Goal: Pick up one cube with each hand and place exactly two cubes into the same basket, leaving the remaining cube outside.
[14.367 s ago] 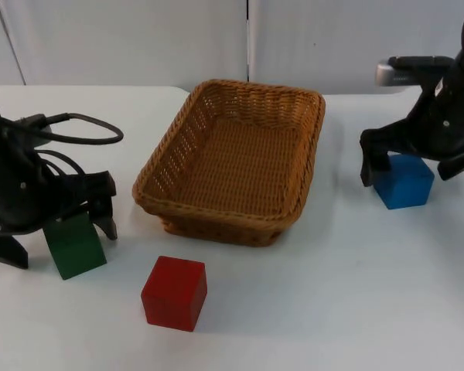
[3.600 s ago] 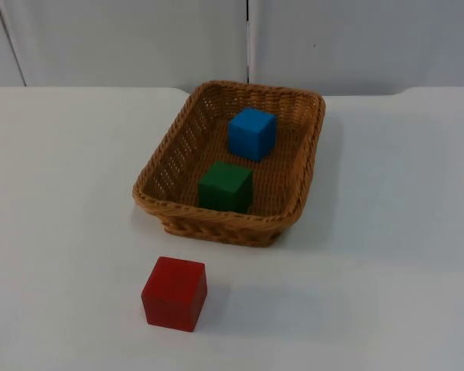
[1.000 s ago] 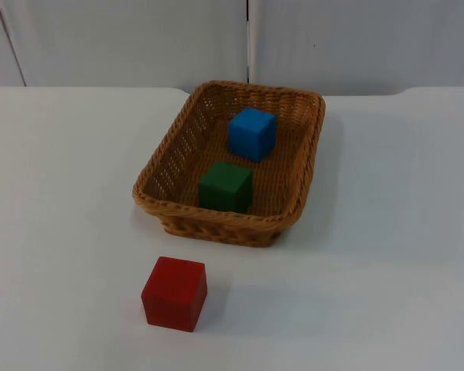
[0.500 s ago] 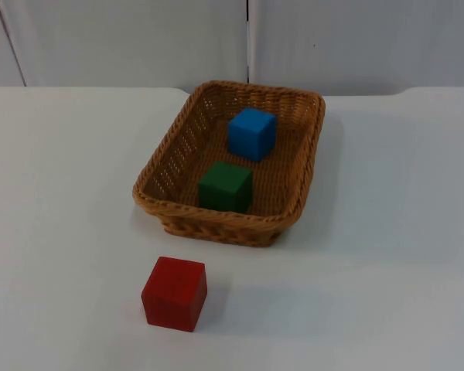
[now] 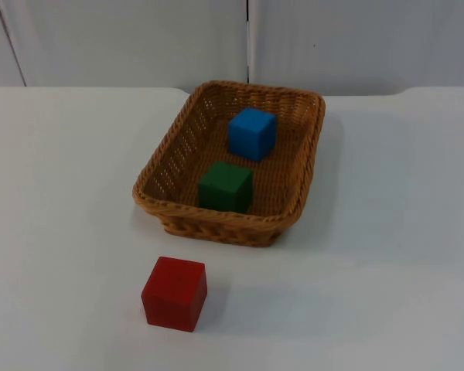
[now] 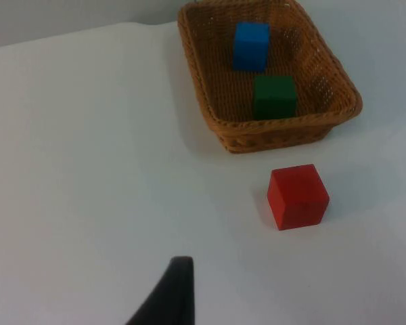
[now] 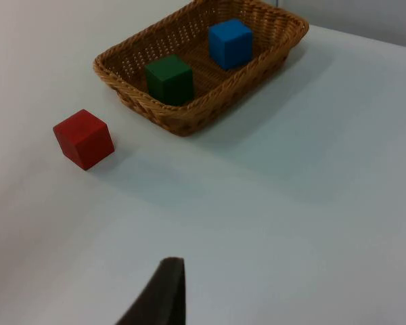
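Blue cube (image 5: 252, 134) sits inside the wicker basket (image 5: 161, 202), toward its far end, resting flat on the woven floor. Green cube (image 5: 226, 186) also in the basket, at the near end, close to the front wall; a gap of bare weave between the two cubes, not touching. Same layout seen from the left wrist view: blue cube (image 6: 251, 45), green cube (image 6: 275, 97), basket (image 6: 284, 132). Red cube (image 5: 175, 293) stands on the white tabletop (image 5: 387, 263) outside the basket, near its front left corner but clear of the wall; from the right wrist view the red cube (image 7: 84, 139) is apart from the basket (image 7: 183, 120), which holds the green cube (image 7: 169, 79) and blue cube (image 7: 230, 42). Left gripper (image 6: 168, 294) hangs above bare tabletop, well back from the red cube (image 6: 298, 196); one dark fingertip visible, nothing in its hold, opening cannot be told. Right gripper (image 7: 161, 292) likewise above bare tabletop, well apart from basket and cubes; one fingertip visible, holding nothing, opening cannot be told. Grey wall (image 5: 139, 39) behind the tabletop.
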Robot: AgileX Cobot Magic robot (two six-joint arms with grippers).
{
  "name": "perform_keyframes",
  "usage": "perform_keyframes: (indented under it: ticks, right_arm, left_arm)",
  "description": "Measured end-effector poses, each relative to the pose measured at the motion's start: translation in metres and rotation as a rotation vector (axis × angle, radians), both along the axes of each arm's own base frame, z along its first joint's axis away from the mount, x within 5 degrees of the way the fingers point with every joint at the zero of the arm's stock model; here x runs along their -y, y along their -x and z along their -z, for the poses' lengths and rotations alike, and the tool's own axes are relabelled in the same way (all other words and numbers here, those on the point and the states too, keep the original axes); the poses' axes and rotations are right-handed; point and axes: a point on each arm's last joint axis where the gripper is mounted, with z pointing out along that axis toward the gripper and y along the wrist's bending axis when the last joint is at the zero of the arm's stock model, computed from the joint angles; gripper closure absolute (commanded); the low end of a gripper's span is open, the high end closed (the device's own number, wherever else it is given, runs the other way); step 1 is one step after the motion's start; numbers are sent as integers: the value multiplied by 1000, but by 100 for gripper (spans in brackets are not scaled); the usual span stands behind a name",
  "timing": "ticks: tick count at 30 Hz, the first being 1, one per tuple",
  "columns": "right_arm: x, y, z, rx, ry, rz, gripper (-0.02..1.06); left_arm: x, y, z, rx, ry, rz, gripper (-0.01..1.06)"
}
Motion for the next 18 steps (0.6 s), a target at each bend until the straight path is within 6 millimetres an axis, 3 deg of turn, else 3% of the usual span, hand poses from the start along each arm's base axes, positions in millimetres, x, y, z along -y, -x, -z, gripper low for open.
perform_keyframes:
  ticks: [18]
  right_arm:
    - [0, 0, 0, 0, 0, 51, -1]
  left_arm:
    - [0, 0, 0, 0, 0, 0, 0]
